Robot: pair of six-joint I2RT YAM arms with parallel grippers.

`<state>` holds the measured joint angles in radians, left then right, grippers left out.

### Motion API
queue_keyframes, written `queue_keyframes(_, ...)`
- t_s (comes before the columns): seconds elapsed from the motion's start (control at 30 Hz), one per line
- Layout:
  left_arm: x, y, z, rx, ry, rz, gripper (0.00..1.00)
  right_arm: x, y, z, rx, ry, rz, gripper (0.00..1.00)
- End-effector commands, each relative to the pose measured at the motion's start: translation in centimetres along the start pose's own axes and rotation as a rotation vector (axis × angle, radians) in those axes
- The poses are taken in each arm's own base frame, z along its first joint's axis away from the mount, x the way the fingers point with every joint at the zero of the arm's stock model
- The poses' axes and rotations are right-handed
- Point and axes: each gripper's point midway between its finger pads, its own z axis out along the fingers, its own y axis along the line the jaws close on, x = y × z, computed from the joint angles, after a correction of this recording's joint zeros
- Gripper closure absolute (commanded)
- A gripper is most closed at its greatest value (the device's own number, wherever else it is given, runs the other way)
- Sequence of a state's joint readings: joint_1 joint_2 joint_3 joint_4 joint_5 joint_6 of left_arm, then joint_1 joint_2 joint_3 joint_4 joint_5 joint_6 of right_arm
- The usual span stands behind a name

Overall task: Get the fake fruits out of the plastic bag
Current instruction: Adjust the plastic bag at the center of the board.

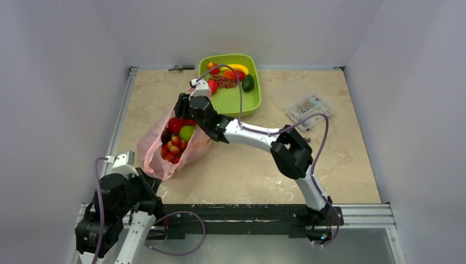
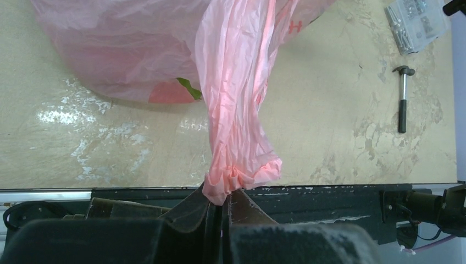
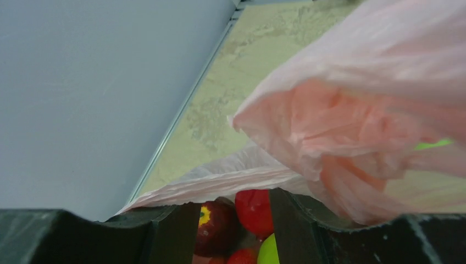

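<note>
The pink plastic bag [image 1: 159, 157] lies open at the table's left, its mouth toward the tray. Inside show a red round fruit [image 1: 176, 125], a green apple [image 1: 187, 132] and several small red fruits [image 1: 172, 149]. My left gripper [image 2: 225, 193] is shut on a bunched end of the bag [image 2: 236, 110] near the front rail. My right gripper [image 3: 235, 201] is open at the bag's mouth, fingers dipped inside. A dark red apple [image 3: 220, 225], a red fruit [image 3: 254, 212] and the green apple [image 3: 267, 252] sit between them.
The lime-green tray [image 1: 250, 104] stands at the back with a banana [image 1: 238, 68], an avocado [image 1: 248, 82], a grape bunch [image 1: 224, 81] and red fruits. A clear packet of small parts [image 1: 308, 104] lies at the right. A small hammer-shaped tool [image 2: 403, 99] lies on the table.
</note>
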<state>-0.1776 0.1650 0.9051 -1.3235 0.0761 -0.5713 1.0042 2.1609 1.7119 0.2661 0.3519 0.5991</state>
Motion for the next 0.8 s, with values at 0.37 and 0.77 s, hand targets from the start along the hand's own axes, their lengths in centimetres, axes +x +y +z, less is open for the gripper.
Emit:
queue_keyframes(0.37, -0.2, -2.0, 2.0, 0.094, 0.034, -0.005, 1.00, 7.2, -0.8, -12.9, -0.112, 0.206, -0.191, 0.36)
queue_keyframes(0.77, 1.5, -2.3, 3.3, 0.113, 0.156, -0.005, 1.00, 6.5, -2.7, -13.4, -0.007, 0.184, -0.267, 0.35)
